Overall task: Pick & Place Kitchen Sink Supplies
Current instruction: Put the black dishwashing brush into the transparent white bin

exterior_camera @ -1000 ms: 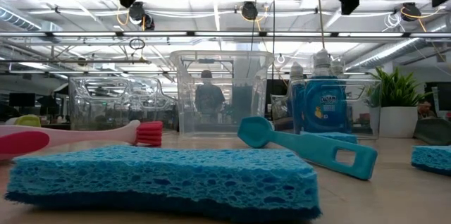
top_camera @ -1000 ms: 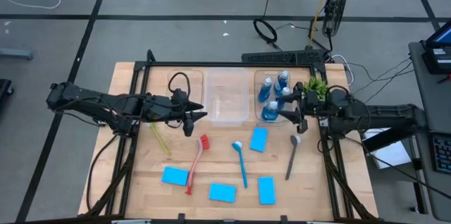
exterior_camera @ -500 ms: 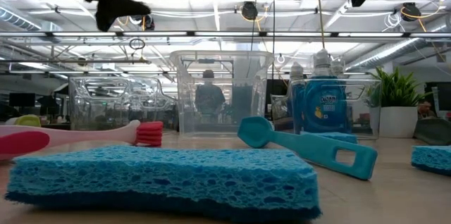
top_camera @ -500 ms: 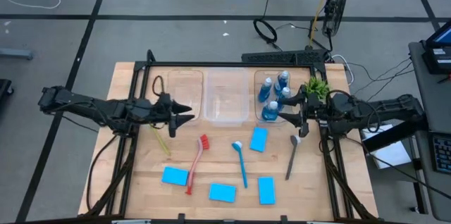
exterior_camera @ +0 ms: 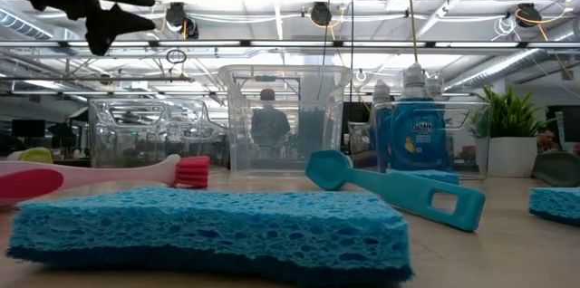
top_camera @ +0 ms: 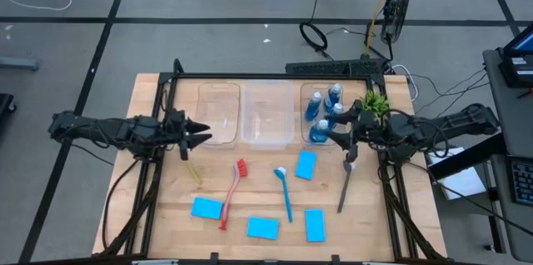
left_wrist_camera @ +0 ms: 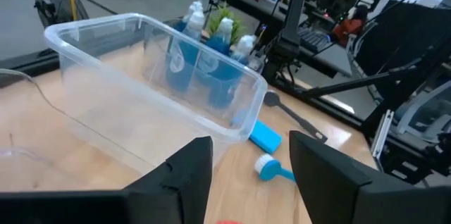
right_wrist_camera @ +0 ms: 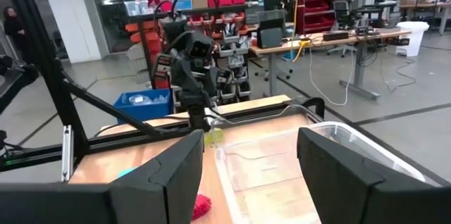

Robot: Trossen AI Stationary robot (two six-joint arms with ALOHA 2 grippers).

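Left claw (top_camera: 202, 134) raised, open, right claw (top_camera: 333, 132) hovering, open

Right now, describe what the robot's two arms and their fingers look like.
Both arms are dark, nearly black, built of slim jointed segments with black cables looped along them. The left gripper and right gripper each end in two fingers that taper to points when seen from above. In the wrist views the fingers are broad, flat, matt black blocks with angled edges. No markings are visible.
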